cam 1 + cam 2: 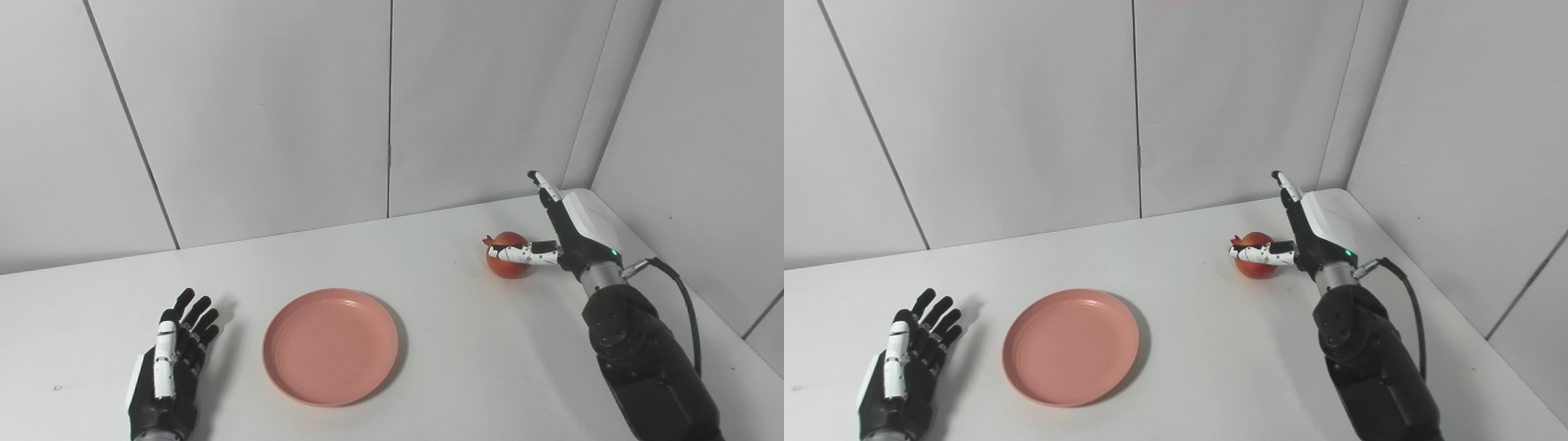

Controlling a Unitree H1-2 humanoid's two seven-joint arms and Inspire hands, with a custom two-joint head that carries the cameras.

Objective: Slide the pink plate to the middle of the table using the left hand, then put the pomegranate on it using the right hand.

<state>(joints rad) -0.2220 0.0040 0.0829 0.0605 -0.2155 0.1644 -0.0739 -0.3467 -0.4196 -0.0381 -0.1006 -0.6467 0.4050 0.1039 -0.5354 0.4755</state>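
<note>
Half done, by my read: round pink plastic plate (331,346) sits mid-surface, empty. My left hand (168,373) rests beside it, fingers spread. My right hand (560,236) touches the red pomegranate (507,263) far right; thumb on it, grip unclear. Lift and place remain.

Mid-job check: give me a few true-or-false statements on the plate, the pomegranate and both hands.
1. The plate is empty. True.
2. The pomegranate lies on the plate. False: it sits on the table, to the plate's right and farther back.
3. The right hand is at the pomegranate. True; whether it grips it yet cannot be told.
4. The left hand holds the plate. False: it rests open, left of the plate, apart from it.
</note>
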